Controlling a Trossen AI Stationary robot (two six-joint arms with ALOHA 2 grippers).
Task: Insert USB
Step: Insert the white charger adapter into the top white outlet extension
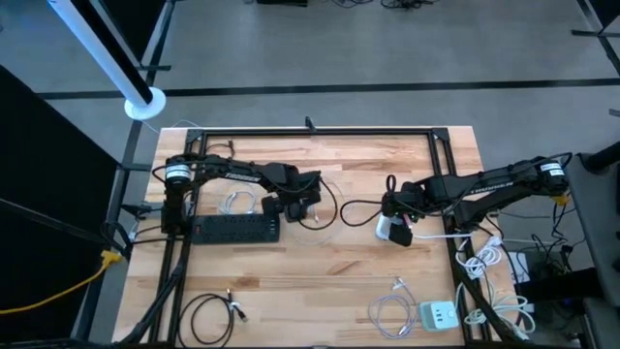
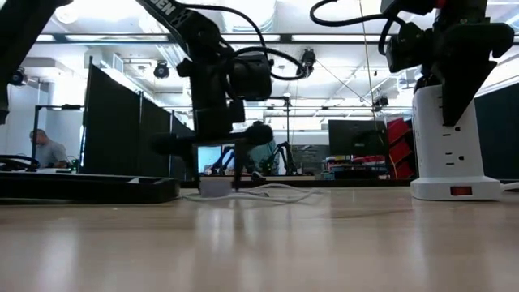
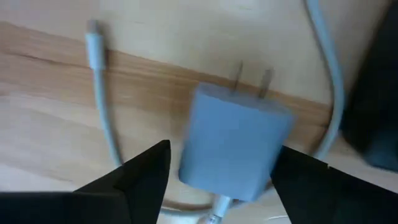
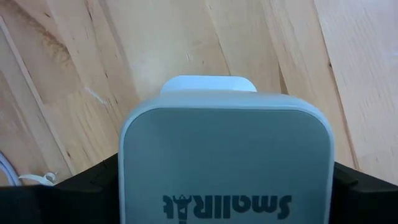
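From above, the wooden table carries both arms near its middle. The left gripper hangs over a white charger lying just beside the end of a black power strip, with a white cable looped nearby. The right gripper is on a white power tower toward the table's right side. A coiled black cable lies near the front left corner, and a white coiled cable and a white plug block lie near the front right corner.

At table height, the left gripper hovers just above the charger, not touching it, with the power strip flat alongside. The power tower stands upright on the table, the right gripper around its top. A person sits far back in the room.

In the left wrist view, the fingers are spread apart on either side of the charger, which lies flat with its two prongs bare and a cable beside it.

In the right wrist view, the power tower fills the space between the fingers, which are clamped against its sides.
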